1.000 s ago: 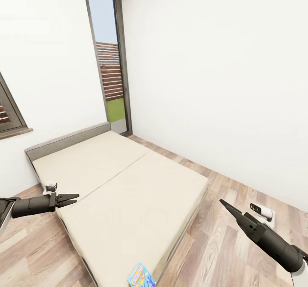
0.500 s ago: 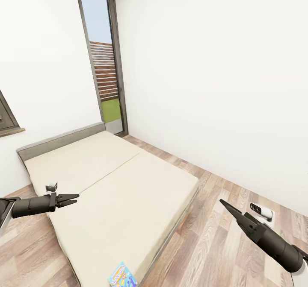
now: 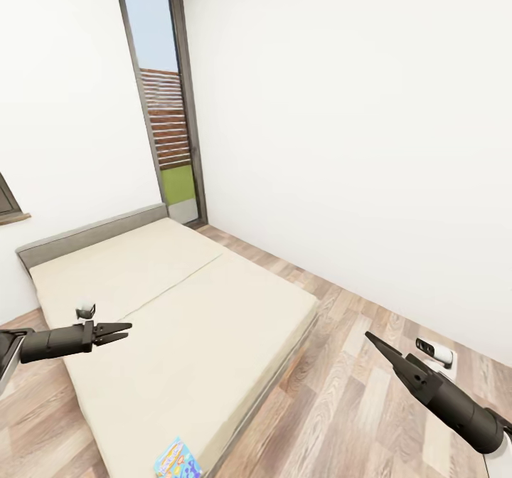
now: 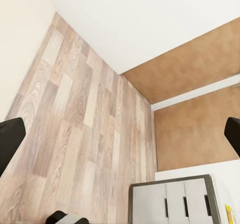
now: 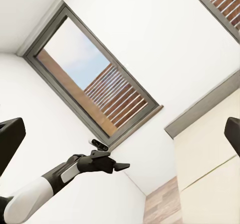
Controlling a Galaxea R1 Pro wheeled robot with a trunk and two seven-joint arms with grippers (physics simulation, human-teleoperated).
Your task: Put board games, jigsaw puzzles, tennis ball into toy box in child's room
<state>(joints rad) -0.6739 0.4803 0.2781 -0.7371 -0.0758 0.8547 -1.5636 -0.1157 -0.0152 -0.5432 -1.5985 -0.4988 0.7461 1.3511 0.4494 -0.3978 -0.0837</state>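
In the head view, the dark left gripper is held level over the near edge of the low beige-mattressed bed with its grey frame, its fingers wide open and holding nothing, while the dark right gripper is raised above the wood-plank floor, open and empty. One blue colourful board game box is seen lying flat on the bed's near corner. In the left wrist view a grey-topped table with white drawers is seen beside the floor, and in the right wrist view the left arm is seen stretched out before one dark-framed window.
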